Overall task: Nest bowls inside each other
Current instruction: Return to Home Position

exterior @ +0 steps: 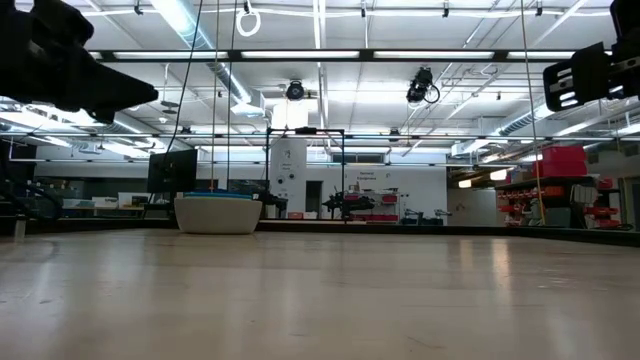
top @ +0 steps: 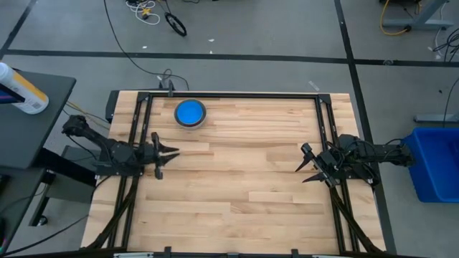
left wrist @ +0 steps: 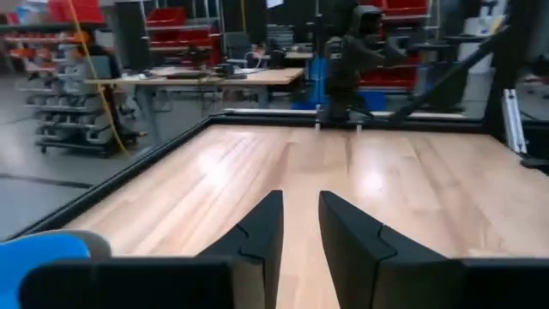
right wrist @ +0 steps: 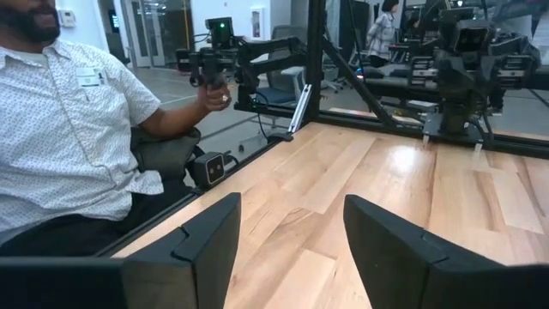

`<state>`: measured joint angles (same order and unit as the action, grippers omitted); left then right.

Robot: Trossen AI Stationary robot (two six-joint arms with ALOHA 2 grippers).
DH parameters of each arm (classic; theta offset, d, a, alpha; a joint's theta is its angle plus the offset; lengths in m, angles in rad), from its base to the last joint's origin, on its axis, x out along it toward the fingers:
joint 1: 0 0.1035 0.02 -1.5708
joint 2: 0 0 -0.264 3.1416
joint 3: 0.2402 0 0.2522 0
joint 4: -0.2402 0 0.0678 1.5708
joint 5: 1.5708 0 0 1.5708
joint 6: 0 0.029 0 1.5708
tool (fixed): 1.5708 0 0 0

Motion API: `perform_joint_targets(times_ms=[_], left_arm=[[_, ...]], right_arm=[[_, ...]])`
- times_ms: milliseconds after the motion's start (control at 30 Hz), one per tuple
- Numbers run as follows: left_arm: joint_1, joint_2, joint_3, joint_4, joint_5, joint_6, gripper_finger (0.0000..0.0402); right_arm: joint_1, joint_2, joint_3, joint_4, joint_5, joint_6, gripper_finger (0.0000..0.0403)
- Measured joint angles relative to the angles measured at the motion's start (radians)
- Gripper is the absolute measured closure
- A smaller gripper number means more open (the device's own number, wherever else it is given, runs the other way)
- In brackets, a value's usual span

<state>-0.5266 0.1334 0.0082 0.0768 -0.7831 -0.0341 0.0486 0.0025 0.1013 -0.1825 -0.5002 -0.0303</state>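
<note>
A light blue bowl (top: 190, 112) sits nested in a grey bowl (exterior: 218, 215) at the far left of the wooden table, and the grey bowl stands on its base. The same bowls show at the edge of the left wrist view (left wrist: 47, 251). My left gripper (top: 169, 153) hovers near the table's left edge, on the near side of the bowls and pointing level toward the right. Its fingers (left wrist: 300, 206) stand a narrow gap apart with nothing between them. My right gripper (top: 304, 164) hovers open at the right edge with nothing between its fingers (right wrist: 292, 210).
Black frame rails (top: 136, 143) run along the table's left, far and right edges. A person in a patterned shirt (right wrist: 69, 129) sits beyond one table edge, holding a control handle. A blue bin (top: 434, 161) stands off the table to the right. Bare wood (top: 244, 165) lies between the grippers.
</note>
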Motion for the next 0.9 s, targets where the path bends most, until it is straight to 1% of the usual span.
perform_joint_targets(times_ms=[33, 67, 133, 167, 300, 433, 500, 567, 633, 733, 800, 900], left_arm=[[0.017, -0.001, 0.0, 0.001, 0.032, 0.008, 0.0317], [0.04, -0.003, 0.0, 0.003, 0.095, 0.01, 0.0316], [0.1, -0.003, 0.0, 0.002, 0.257, 0.003, 0.0314], [0.134, -0.003, 0.0, 0.0, 0.319, -0.008, 0.0313], [0.287, -0.003, 0.0, -0.012, 0.484, -0.03, 0.0314], [0.427, -0.003, -0.001, -0.013, 0.715, -0.039, 0.0314], [0.48, -0.003, -0.001, 0.009, 0.809, -0.043, 0.0314], [0.519, -0.003, -0.001, 0.019, 0.868, -0.053, 0.0315], [0.545, -0.003, -0.001, 0.022, 0.897, -0.056, 0.0314], [0.559, -0.003, -0.001, 0.015, 0.937, -0.06, 0.0315], [0.558, -0.003, -0.001, 0.016, 0.978, -0.062, 0.0315], [0.558, -0.026, -0.001, 0.003, 1.011, -0.066, 0.0313]], right_arm=[[0.0, 0.0, 0.0, 0.0, 0.0, 0.0, 0.0187], [0.0, 0.0, 0.0, 0.0, 0.002, 0.0, 0.0188], [0.0, 0.0, 0.0, 0.0, 0.0, 0.0, 0.0191], [0.0, 0.0, 0.0, 0.0, 0.002, 0.0, 0.0192], [0.0, 0.0, 0.0, 0.0, 0.001, -0.001, 0.0195], [0.0, 0.0, 0.0, 0.0, 0.0, 0.0, 0.0197], [0.0, 0.0, 0.0, 0.0, 0.0, 0.0, 0.0198], [0.0, 0.0, 0.0, 0.005, 0.0, 0.0, 0.0199], [0.0, 0.0, 0.0, 0.027, -0.01, -0.001, 0.0201], [0.0, 0.0, 0.002, 0.081, -0.09, -0.041, 0.0202], [0.0, 0.0, 0.019, 0.077, -0.136, -0.064, 0.02], [0.0, 0.0, 0.049, 0.031, -0.128, -0.073, 0.0195]])
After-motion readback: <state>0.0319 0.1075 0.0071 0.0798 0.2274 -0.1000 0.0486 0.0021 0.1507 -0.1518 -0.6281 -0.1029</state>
